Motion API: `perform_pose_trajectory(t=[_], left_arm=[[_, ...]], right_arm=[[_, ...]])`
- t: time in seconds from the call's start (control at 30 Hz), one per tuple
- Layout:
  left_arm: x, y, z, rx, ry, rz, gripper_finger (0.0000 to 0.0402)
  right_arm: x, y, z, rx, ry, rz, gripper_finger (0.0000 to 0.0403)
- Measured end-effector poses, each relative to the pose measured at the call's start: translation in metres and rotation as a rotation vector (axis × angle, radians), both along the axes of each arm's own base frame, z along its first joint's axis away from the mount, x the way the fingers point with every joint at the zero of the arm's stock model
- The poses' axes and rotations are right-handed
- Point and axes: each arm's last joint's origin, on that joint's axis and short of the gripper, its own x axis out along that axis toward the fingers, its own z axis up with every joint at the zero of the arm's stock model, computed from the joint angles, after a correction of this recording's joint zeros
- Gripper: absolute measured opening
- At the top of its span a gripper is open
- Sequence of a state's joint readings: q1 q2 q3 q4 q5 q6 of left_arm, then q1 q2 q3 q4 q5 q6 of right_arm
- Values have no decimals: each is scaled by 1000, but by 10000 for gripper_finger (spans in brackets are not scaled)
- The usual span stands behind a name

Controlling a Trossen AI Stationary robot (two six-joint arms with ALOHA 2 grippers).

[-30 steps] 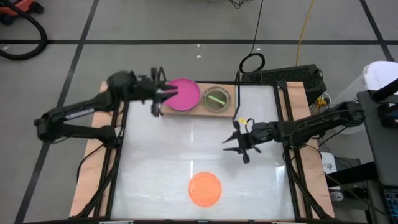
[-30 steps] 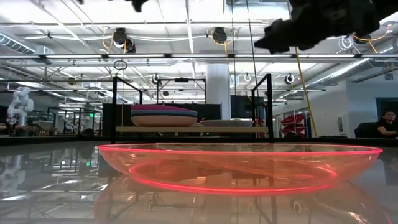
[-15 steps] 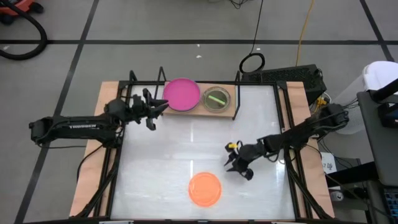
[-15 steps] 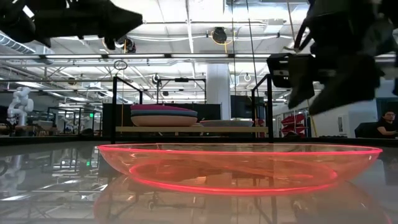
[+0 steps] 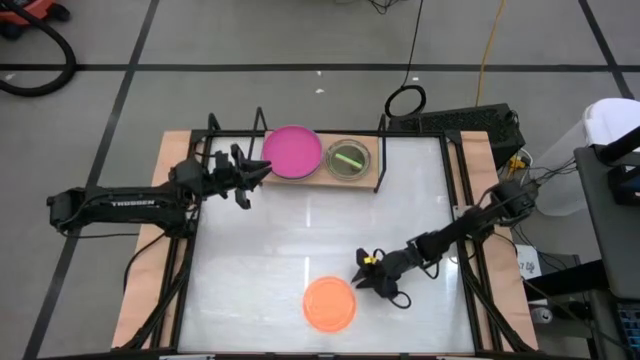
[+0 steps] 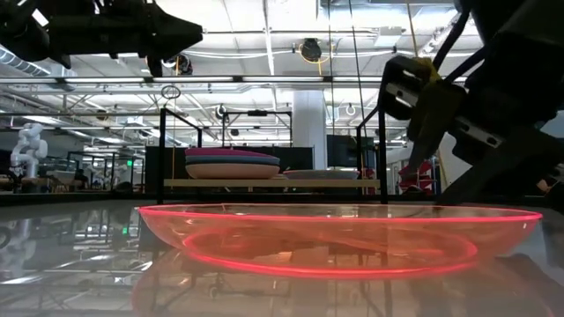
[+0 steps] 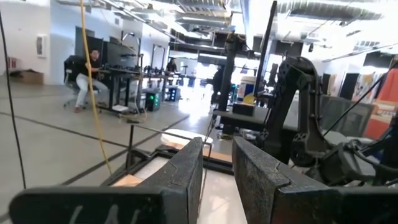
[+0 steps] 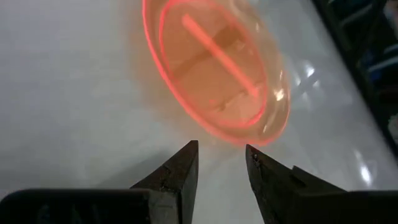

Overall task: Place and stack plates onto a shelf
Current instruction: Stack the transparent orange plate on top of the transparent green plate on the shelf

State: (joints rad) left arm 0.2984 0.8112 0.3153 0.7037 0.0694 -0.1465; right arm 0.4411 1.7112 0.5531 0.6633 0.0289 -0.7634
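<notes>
Your right gripper [image 8: 221,163] has its jaws parted by a narrow gap and holding nothing. They sit low over the table [image 5: 270,250], aimed at the near rim of the orange plate [image 8: 214,68], just short of it and not touching. In the high view the right gripper [image 5: 368,272] lies just beside that plate [image 5: 330,304], on its right-rear side.

The gap looks adequate for a thin rim, but the plate is translucent, shallow and lies flat, so there is little edge to catch. Judgement: bring 1 jaw under the lip and the other over it, and close only once the rim is clearly between them. A plate this light is likely to skid across the glossy table if you push it sideways first. Keep the approach low and slow, then lift level before you carry.

Your left gripper [image 5: 243,175] waits near the left end of the shelf [image 5: 318,181], above the table; its jaws are slightly apart and empty.

The shelf stands at the far edge of the table. On it sit the magenta plate [image 5: 292,151], apparently topping a small stack in the low view, and a clear plate with a green mark [image 5: 348,158] beside it. The orange plate is the only 1 on the table, well apart from the shelf.
</notes>
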Motion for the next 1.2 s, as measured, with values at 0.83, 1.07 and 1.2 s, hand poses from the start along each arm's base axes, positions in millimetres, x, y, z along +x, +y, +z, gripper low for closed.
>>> perform_pose_trajectory(t=[0.83, 1.07, 1.2], left_arm=[[4, -15, 0, -97, -16, -84, 92], [5, -18, 0, -98, -15, -102, 92], [5, -21, 0, -98, -14, -116, 92]], right_arm=[[-12, 16, -23, -256, 92, 146, 119], [-14, 19, -13, -293, 37, 117, 119], [-16, 18, -12, -299, 59, 114, 119]])
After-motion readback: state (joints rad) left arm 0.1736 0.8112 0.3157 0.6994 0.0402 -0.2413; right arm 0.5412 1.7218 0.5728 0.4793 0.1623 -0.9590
